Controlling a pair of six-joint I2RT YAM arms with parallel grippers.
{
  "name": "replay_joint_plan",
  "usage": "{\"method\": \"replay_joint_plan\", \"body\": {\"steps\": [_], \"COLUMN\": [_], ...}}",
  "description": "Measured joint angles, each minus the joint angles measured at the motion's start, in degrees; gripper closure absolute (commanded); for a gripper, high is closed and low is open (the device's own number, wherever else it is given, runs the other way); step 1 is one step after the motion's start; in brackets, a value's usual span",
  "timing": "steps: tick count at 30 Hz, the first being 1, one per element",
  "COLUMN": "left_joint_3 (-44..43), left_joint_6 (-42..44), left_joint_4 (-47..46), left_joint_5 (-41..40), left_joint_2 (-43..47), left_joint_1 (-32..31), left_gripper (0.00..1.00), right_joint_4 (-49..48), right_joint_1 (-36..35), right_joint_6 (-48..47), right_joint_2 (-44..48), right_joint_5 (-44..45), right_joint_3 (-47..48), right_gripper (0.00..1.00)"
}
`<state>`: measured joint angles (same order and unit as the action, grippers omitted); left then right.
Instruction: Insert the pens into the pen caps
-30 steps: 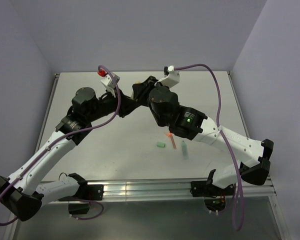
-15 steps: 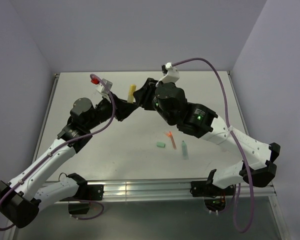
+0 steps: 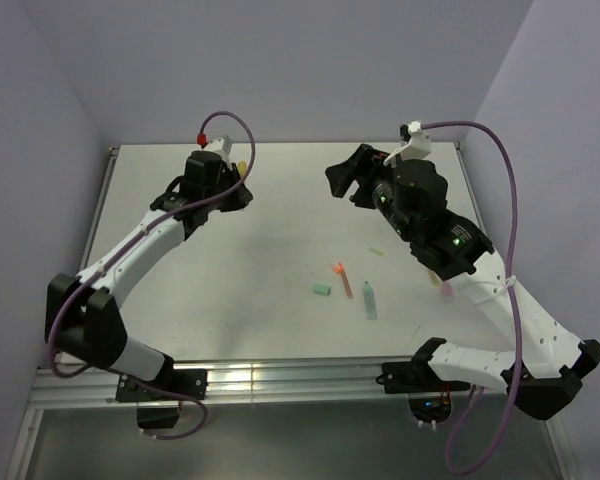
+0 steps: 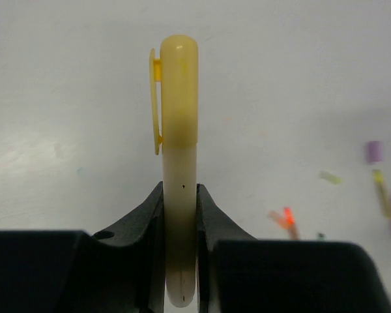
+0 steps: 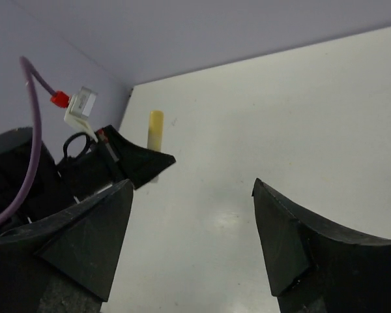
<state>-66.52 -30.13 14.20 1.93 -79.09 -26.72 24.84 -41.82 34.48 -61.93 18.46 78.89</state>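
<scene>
My left gripper [image 4: 180,190] is shut on a pale yellow pen [image 4: 180,163], which has a yellow clipped cap [image 4: 178,85] seated on its far end. From above, this pen [image 3: 242,166] pokes out of the left gripper [image 3: 237,181] at the back left of the table. The right gripper [image 3: 348,182] hangs open and empty at the back right, well apart from it. In the right wrist view the right gripper [image 5: 192,189] has wide jaws and faces the pen [image 5: 156,129]. An orange-red pen [image 3: 342,280], a mint cap [image 3: 322,290] and a teal pen [image 3: 368,300] lie mid-table.
A small yellowish piece [image 3: 376,251] lies near the right arm, and a purple cap [image 4: 375,151] lies beyond it. The table [image 3: 280,240] is walled at the back and on both sides. The right arm crosses over the table's right side.
The two grippers were together at the back middle. The right gripper has opened and swung away to the right, while the left one has carried the capped yellow pen off to the left.
</scene>
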Motion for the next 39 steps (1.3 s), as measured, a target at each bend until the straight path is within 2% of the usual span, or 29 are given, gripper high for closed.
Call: {"method": "replay_joint_plan", "body": {"steps": [1, 5, 12, 18, 23, 29, 39], "left_joint_3": [-2.54, -9.94, -20.70, -23.32, -23.47, -23.52, -23.52], "left_joint_6": [0.61, 3.37, 7.10, 8.39, 8.44, 8.20, 7.96], "left_joint_4": [1.92, 9.14, 14.01, 16.79, 17.75, 17.73, 17.70], "left_joint_5": [-0.46, -3.87, -6.62, -10.49, -12.55, -13.75, -14.10], "left_joint_2": [-4.13, -14.82, -29.81, -39.19, -42.07, -42.32, -42.32], "left_joint_1": [1.68, 4.70, 4.57, 3.89, 2.69, 1.25, 0.85], "left_gripper": [1.00, 0.97, 0.89, 0.80, 0.75, 0.58, 0.51], "right_joint_4": [-0.37, -0.90, -1.70, -1.66, -1.73, -1.66, -1.51], "right_joint_1": [1.92, 6.12, 10.84, 12.26, 12.68, 12.98, 13.35], "right_joint_6": [-0.28, -1.09, -1.99, -2.43, -2.51, -2.67, -3.23], "right_joint_2": [0.00, -1.05, -2.67, -3.23, -3.23, -3.23, -3.21], "right_joint_5": [-1.31, -5.68, -10.62, -12.83, -13.51, -13.60, -13.03], "right_joint_3": [-1.57, -4.81, -8.24, -10.95, -12.37, -14.08, -15.32], "right_gripper": [0.11, 0.00, 0.00, 0.00, 0.00, 0.00, 0.00]}}
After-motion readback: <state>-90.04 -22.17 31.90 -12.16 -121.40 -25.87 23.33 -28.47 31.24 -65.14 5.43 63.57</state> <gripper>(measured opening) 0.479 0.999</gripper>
